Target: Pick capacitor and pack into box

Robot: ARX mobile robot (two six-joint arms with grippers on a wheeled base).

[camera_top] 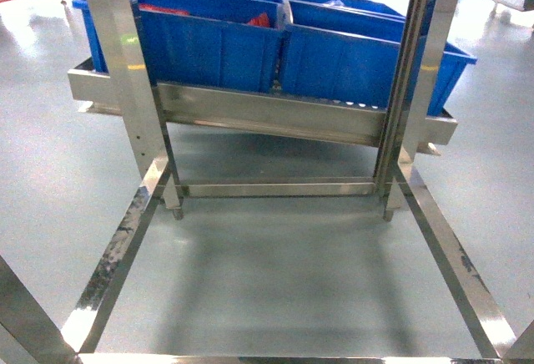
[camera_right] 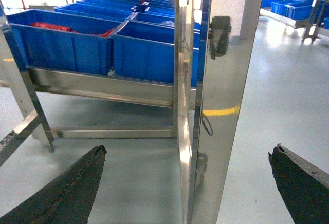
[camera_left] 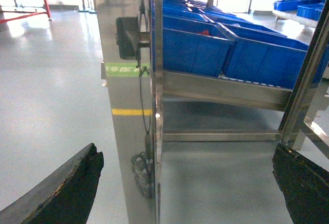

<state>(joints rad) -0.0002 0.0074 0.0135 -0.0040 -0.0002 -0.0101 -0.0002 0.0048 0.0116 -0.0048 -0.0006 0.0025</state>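
Note:
Neither a capacitor nor the box shows in any view. My left gripper (camera_left: 186,149) is open; its dark fingers (camera_left: 67,188) stand wide apart at the bottom corners of the left wrist view, with nothing between them and a steel post (camera_left: 131,80) ahead. Likewise my right gripper (camera_right: 190,148) is open and empty, its fingers (camera_right: 67,188) spread either side of another steel post (camera_right: 226,80). The head view shows neither gripper.
Rows of blue plastic bins (camera_top: 217,42) sit on a sloped steel rack shelf (camera_top: 267,113); some hold red items (camera_top: 260,20). Upright steel posts (camera_top: 125,63) and low floor rails (camera_top: 455,255) frame the grey floor (camera_top: 284,280) below. Short yellow bands show on the posts.

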